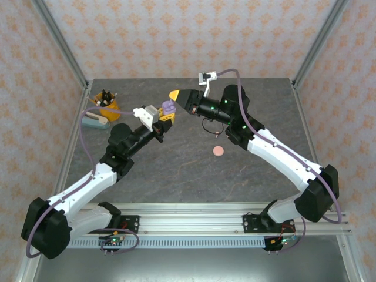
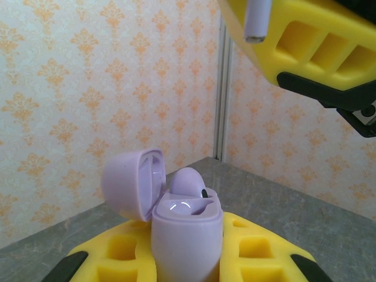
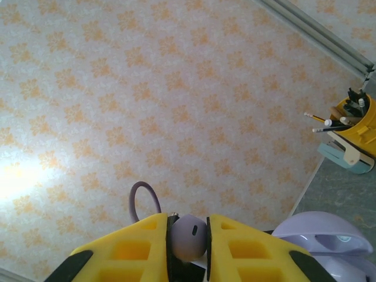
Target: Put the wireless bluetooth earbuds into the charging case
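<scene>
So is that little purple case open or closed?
Open: the lilac case, held in the left end effector, has its lid swung back, and one earbud sits inside.

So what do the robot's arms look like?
The left arm and right arm have white links and chunky black joints, with a lilac cable along each. The left end effector and right end effector have yellow fingers with square pockets.
</scene>
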Available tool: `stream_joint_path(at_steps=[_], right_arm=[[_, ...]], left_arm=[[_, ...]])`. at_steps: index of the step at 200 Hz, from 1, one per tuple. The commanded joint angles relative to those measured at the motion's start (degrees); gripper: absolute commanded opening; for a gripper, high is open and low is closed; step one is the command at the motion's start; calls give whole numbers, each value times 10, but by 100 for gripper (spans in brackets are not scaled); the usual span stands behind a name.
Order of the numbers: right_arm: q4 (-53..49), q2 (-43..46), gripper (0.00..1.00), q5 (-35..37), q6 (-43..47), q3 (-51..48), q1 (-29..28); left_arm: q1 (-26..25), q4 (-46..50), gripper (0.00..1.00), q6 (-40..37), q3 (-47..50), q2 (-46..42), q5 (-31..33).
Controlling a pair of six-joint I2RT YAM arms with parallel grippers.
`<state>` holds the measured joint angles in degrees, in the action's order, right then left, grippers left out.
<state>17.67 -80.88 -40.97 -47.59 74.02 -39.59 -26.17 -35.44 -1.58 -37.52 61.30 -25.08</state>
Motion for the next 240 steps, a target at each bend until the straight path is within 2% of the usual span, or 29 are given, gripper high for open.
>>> stream_joint_path(at_steps=[1, 150, 240], right_arm=[[42, 1, 20, -23, 1, -7, -3], [51, 4, 19, -18, -14, -15, -6], [23, 3, 18, -15, 1, -19, -6]], left_arm=[[-5, -39, 0, -13, -27, -2, -5], [-18, -42, 0, -37, -62, -18, -4], [-18, -32, 0, -40, -72, -26, -1]])
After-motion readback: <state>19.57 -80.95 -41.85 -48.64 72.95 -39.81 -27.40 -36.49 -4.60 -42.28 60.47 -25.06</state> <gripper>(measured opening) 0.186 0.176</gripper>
